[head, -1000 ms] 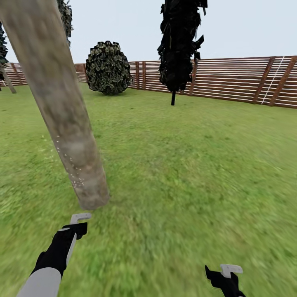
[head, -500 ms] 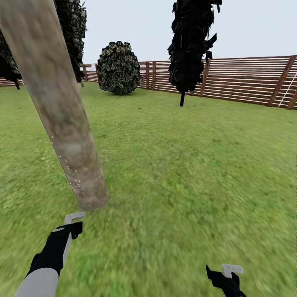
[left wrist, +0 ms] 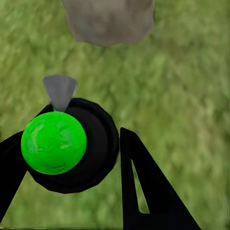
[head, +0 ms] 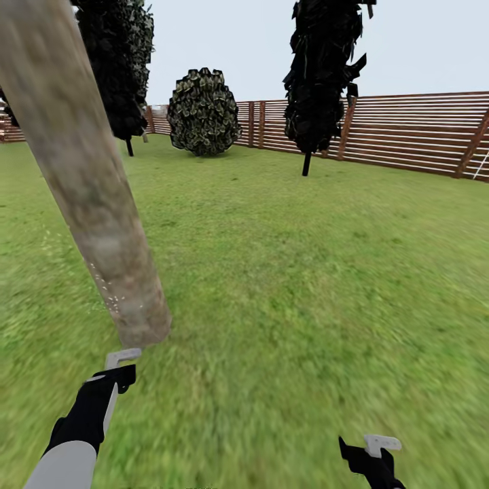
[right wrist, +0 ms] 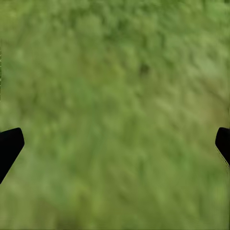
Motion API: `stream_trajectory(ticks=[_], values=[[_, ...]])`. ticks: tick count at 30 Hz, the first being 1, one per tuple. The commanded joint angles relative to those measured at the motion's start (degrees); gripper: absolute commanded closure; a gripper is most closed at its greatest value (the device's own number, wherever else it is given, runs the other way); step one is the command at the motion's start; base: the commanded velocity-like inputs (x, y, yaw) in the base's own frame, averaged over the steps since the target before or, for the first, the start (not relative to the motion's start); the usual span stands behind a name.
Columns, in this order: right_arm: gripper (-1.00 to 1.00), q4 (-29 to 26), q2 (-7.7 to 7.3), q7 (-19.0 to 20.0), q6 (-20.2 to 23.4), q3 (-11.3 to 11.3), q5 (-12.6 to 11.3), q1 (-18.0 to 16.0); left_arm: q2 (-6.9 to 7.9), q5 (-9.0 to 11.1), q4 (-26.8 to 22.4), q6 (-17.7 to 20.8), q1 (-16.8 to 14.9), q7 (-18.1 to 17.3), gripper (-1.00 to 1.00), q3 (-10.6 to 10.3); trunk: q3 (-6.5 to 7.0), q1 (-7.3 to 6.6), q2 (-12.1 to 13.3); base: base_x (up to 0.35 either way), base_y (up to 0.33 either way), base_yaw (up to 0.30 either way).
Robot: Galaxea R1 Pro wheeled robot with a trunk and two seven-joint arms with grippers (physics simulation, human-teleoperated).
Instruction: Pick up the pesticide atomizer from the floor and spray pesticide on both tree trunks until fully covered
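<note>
atomizer (left wrist: 67, 143): black round body, bright green ball top, grey nozzle, held in left jaws | tree trunk (head: 88, 190): thick, grey-brown, leaning, white specks low down

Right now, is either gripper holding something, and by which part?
The left gripper holds the black round-bodied atomizer with a bright green ball top, its fingers clamping the body's sides. The right gripper is open over grass, holding nothing.
</note>
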Motion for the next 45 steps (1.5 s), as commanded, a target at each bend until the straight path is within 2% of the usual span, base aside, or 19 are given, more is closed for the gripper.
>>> stream_trajectory(ticks=[1, 8, 20, 45], values=[[-1.0, 0.0, 0.01, 0.0, 0.0, 0.0, 0.02, 0.0, 0.0, -0.01, 0.0, 0.0, 0.02, 0.01, 1.0, 0.0, 0.0, 0.0, 0.0, 0.003, -0.27, 0.273], [-1.0, 0.0, 0.08, 0.0, 0.0, 0.0, 0.04, 0.0, -0.15, -0.01, -0.01, 0.0, 0.0, 0.01, 1.0, -0.09, 0.0, 0.0, 0.0, 0.013, -0.27, 0.252], [-1.0, 0.0, 0.1, 0.09, 0.01, 0.02, 0.04, 0.0, -0.27, -0.01, 0.07, 0.0, 0.01, 0.01, 1.0, -0.11, 0.0, 0.0, 0.0, 0.11, -0.27, 0.052], [-1.0, 0.0, 0.1, 0.09, 0.09, 0.08, 0.14, 0.0, -0.34, 0.01, 0.11, -0.09, 0.01, -0.01, 1.0, -0.29, 0.0, 0.0, 0.0, 0.149, -0.267, 0.267]])
